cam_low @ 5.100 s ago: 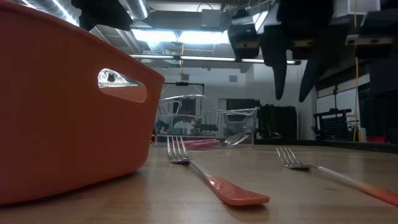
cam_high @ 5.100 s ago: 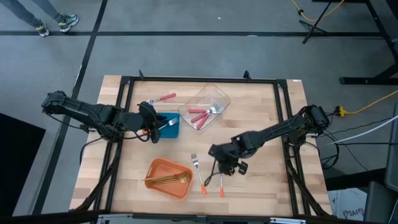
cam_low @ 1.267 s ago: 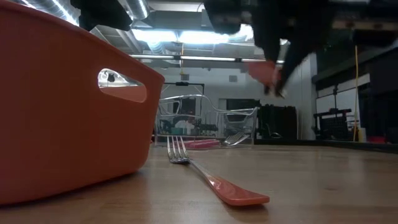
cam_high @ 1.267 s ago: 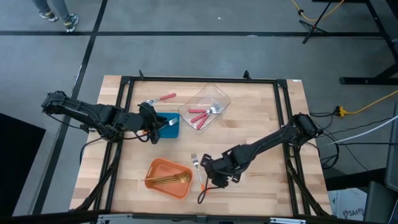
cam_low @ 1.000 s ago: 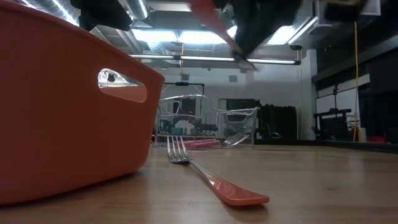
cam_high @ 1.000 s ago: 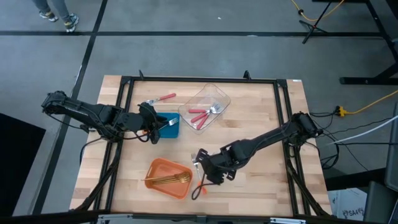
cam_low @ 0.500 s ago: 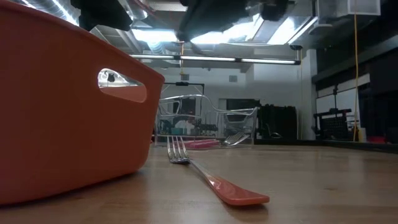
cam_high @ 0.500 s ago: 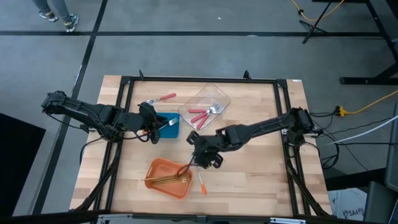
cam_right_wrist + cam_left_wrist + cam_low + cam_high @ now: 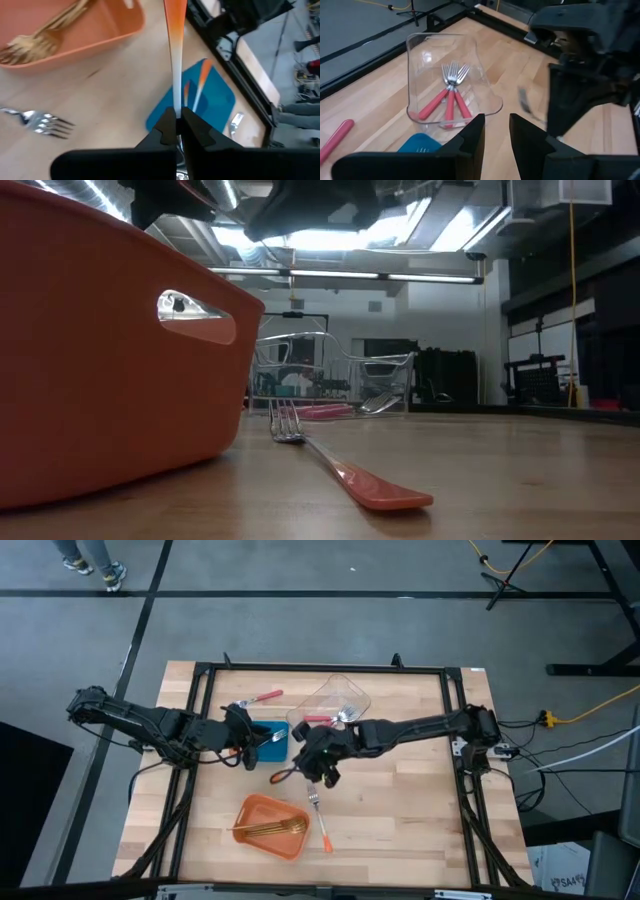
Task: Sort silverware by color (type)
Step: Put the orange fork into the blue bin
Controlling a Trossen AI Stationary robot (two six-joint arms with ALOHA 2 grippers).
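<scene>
No lettering, label, brand mark or number can be read on the table in any of the four views. The wooden table top [image 9: 400,810], the orange plastic tub [image 9: 90,360] and the clear plastic tray [image 9: 445,75] show plain surfaces, and the room seen beyond the table in the low view carries no legible sign.
</scene>
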